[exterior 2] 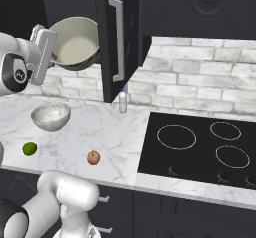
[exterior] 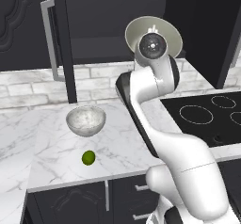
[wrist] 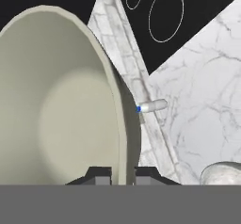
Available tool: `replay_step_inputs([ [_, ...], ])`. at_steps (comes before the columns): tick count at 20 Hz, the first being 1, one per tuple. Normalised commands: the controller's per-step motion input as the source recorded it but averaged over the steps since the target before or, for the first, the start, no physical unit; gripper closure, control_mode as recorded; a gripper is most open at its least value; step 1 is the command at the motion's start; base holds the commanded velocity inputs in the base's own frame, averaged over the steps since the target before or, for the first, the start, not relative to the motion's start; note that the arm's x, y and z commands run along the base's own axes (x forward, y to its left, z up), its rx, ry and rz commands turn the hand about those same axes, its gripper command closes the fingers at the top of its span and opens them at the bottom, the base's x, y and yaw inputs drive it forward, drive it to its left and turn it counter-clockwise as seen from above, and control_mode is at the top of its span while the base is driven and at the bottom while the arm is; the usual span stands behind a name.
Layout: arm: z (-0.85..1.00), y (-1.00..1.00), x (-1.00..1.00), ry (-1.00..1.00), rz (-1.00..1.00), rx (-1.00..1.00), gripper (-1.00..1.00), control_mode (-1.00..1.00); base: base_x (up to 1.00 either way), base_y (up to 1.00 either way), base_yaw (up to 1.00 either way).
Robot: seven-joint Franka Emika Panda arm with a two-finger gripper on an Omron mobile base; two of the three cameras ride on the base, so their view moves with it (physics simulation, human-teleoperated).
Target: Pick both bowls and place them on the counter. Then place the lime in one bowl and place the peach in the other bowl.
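Note:
My gripper point(wrist: 123, 173) is shut on the rim of the cream bowl point(wrist: 56, 105), one finger on each side of its wall. The bowl point(exterior 2: 75, 44) hangs tilted high over the counter point(exterior 2: 120, 132), in front of the open cabinet; the hand point(exterior 2: 44, 52) grips its left edge. In the left base view the bowl point(exterior: 170, 36) shows behind my wrist. The white-grey marbled bowl point(exterior: 85, 120) point(exterior 2: 50, 116) stands upright on the counter. The lime point(exterior: 88, 157) point(exterior 2: 30, 148) lies near the front edge. The peach point(exterior 2: 93, 157) rests further right.
A black stovetop point(exterior 2: 200, 147) point(exterior: 212, 115) with ring marks fills the right of the counter. A small white bottle point(exterior 2: 122, 102) point(wrist: 151, 107) stands by the brick wall. The dark cabinet door point(exterior 2: 117, 37) with a long handle hangs open above it.

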Motion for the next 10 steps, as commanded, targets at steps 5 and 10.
replay_step_inputs([
  [5,0.0,0.09,-0.58,0.01,0.0,0.09,1.0,-1.0,0.0,0.0,0.0],
  [10,-0.02,0.09,-0.57,0.03,0.0,0.05,1.0,-1.0,0.0,0.0,0.0],
])
